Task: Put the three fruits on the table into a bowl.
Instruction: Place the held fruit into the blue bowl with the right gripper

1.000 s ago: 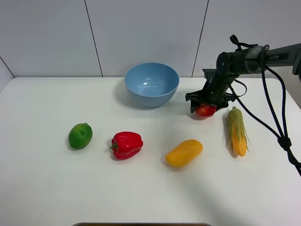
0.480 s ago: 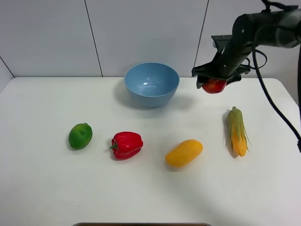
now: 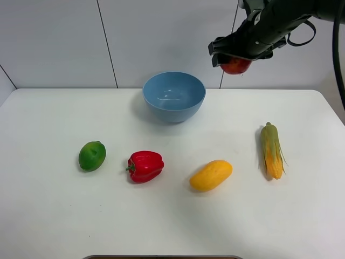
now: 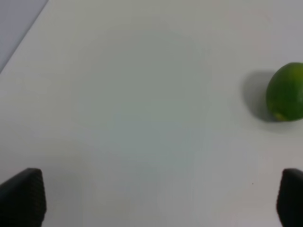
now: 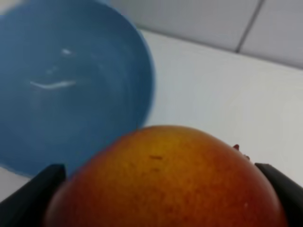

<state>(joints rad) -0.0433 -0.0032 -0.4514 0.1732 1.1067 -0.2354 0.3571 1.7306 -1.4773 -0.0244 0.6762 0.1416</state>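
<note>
My right gripper is shut on the red peach-like fruit and holds it high above the table, to the right of the light-blue bowl. The right wrist view shows the fruit filling the jaws, with the bowl below and to one side. The green lime lies at the table's left; it also shows in the left wrist view. The yellow-orange mango lies in the front middle. My left gripper is open over bare table; it is out of the high view.
A red bell pepper lies between the lime and the mango. A corn cob with green husk lies at the right. The white table ends at a grey wall behind the bowl.
My right gripper has lifted the red fruit off the table and carried it up and slightly left, toward the bowl. Nothing else has moved.
</note>
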